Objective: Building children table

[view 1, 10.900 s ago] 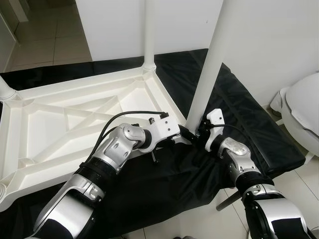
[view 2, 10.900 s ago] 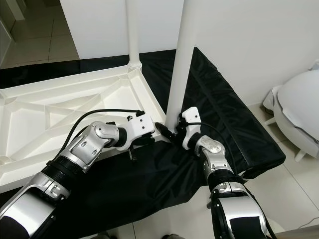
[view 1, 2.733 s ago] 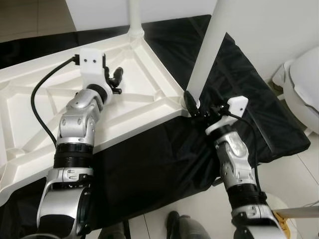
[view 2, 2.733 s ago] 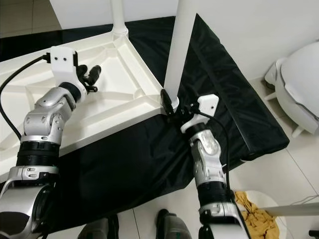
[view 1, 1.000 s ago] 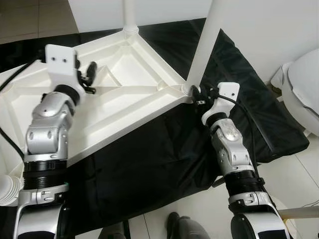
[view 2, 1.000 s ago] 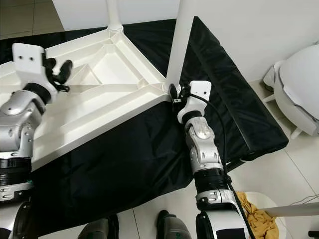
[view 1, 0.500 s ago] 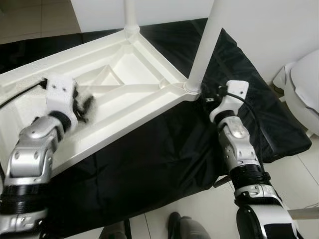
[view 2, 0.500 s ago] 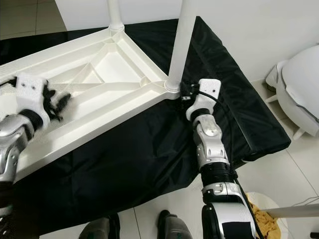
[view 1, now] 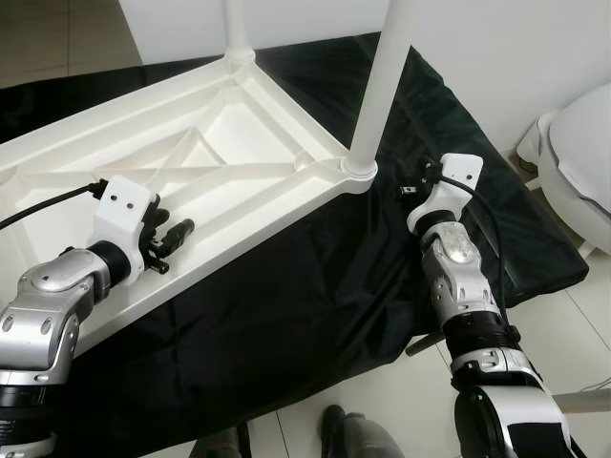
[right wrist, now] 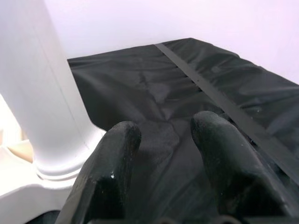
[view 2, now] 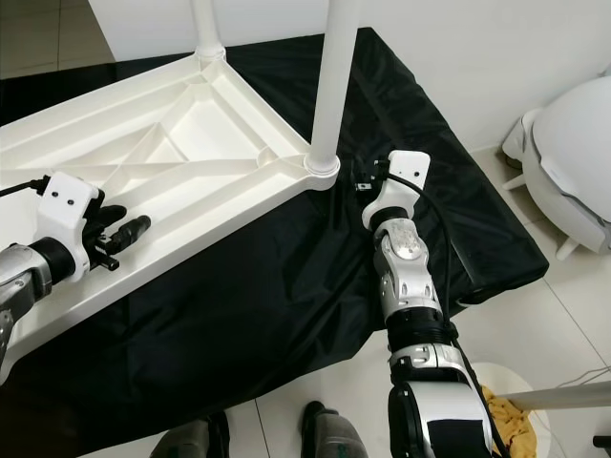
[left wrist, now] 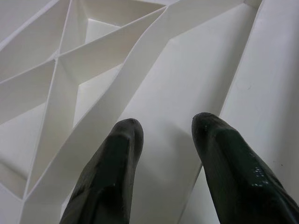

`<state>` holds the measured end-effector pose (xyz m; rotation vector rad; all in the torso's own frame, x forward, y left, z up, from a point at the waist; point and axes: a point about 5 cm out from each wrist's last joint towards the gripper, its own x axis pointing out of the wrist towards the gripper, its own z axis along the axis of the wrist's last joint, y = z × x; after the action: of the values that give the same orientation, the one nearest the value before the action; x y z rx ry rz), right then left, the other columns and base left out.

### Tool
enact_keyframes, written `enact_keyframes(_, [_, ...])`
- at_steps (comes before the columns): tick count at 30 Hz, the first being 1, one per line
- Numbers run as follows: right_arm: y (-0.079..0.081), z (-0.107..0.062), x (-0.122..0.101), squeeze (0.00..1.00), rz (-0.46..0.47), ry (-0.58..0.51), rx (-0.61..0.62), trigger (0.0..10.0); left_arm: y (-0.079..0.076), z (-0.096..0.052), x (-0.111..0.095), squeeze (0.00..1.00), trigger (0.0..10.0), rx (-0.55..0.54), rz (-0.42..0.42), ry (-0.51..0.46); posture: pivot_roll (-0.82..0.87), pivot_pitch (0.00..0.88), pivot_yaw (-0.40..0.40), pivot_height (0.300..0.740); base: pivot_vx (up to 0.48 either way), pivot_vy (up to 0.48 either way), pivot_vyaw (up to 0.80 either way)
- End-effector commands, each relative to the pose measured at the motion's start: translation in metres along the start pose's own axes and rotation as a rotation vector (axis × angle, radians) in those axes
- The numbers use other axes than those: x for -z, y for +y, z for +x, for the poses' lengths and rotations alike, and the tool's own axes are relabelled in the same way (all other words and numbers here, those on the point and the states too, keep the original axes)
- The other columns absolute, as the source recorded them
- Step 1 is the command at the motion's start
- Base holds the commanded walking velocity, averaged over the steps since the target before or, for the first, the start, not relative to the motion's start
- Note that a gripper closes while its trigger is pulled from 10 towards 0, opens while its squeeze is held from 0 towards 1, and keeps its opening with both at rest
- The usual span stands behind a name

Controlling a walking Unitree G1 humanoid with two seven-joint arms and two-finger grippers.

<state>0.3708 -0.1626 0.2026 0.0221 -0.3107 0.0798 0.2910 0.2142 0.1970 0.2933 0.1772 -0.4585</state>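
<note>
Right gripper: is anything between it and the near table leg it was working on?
Nothing visible stands in the way. The right gripper is open beside the white table leg where it meets the upturned tabletop, with only bare black cloth between and beneath. The left gripper hovers open over the tabletop's ribs, well away.

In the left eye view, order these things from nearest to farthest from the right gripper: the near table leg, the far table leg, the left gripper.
From the right gripper:
1. Near table leg, just beside it, toward the robot's left.
2. Far table leg, at the tabletop's back corner.
3. Left gripper, far left, over the tabletop's front edge.
</note>
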Motion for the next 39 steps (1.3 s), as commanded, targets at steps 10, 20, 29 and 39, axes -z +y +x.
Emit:
enact_keyframes(10, [-0.003,-0.002,0.004,0.0,-0.002,0.004,0.01,10.0,-0.003,-0.001,0.005,0.0,10.0,0.135,-0.112,0.008,0.02,0.216,0.029,0.74,0.0,0.0,0.0])
enact_keyframes(20, [-0.002,-0.001,0.003,0.0,0.001,-0.002,0.009,10.0,-0.011,0.011,0.002,0.0,10.0,0.153,-0.092,-0.012,0.0,0.213,0.025,0.74,0.0,0.0,0.0])
enact_keyframes(29, [-0.001,-0.001,0.005,0.0,0.001,0.004,0.005,10.0,-0.004,0.018,-0.019,0.0,10.0,0.126,-0.156,-0.111,0.0,0.211,0.023,0.74,0.0,0.0,0.0])
enact_keyframes(39, [-0.003,-0.001,0.003,0.0,-0.004,0.001,-0.001,10.0,-0.021,0.028,0.007,0.0,10.0,0.18,-0.035,0.027,-0.01,0.208,0.022,0.74,0.0,0.0,0.0])
